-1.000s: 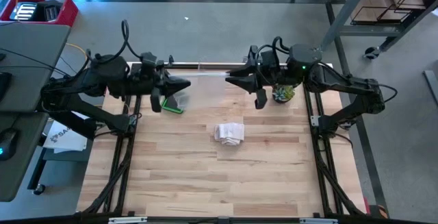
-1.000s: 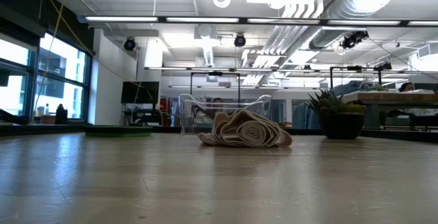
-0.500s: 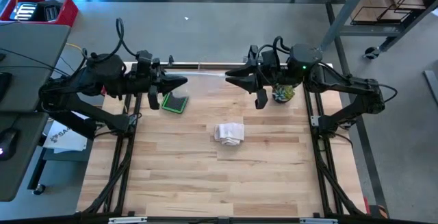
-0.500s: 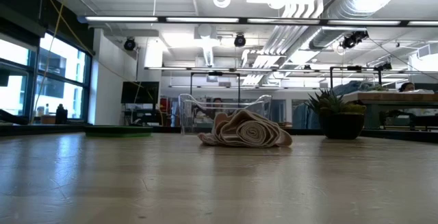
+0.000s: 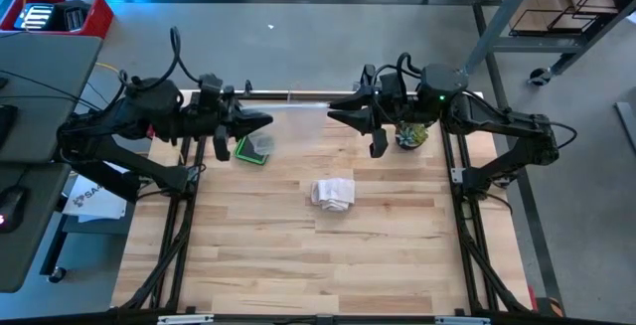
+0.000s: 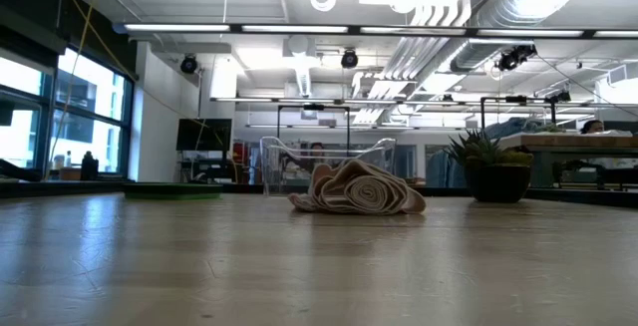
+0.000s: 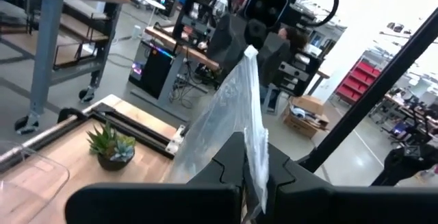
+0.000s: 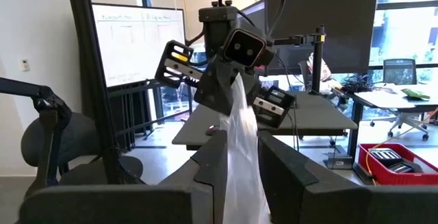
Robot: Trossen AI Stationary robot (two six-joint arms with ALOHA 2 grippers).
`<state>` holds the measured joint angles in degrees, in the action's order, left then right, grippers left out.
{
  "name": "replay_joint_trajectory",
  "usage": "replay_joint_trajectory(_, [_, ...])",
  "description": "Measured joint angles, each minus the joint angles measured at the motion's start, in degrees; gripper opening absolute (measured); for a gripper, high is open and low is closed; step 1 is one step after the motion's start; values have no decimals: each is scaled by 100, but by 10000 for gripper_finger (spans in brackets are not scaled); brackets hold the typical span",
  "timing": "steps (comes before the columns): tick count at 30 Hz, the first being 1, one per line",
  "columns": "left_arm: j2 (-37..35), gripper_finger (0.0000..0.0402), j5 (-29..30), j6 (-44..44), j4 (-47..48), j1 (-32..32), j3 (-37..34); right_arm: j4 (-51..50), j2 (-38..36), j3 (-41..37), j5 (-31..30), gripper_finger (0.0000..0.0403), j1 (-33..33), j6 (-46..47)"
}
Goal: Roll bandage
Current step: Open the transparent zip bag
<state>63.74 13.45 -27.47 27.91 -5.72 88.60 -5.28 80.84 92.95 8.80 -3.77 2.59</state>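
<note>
Left gripper and right gripper each pinched 1 end of a clear plastic bag, likely stretching it open for the rolled bandage below.

high: overhead, down | low: tabletop-level | wrists: facing each other

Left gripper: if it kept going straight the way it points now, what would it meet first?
The left gripper, shut on the clear plastic bag, points along the stretched bag at the right gripper holding the other end. It would likely meet that gripper first, the bag slackening between them.
</note>
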Motion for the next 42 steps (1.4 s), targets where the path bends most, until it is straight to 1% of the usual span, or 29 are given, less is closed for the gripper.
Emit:
replay_joint_trajectory(32, [112, 0, -111, -91, -77, 0, 0, -2, -4, 0, 154, 70, 7, 14])
replay_joint_trajectory(36, [112, 0, -111, -91, -78, 1, 0, -2, -4, 0, 162, 50, 7, 8])
replay_joint_trajectory(40, [112, 0, -111, -96, -77, 0, 0, -2, -4, 0, 176, 9, 7, -8])
replay_joint_trajectory(42, [112, 0, -111, -93, -79, 1, 0, -2, -4, 0, 181, 5, 7, -63])
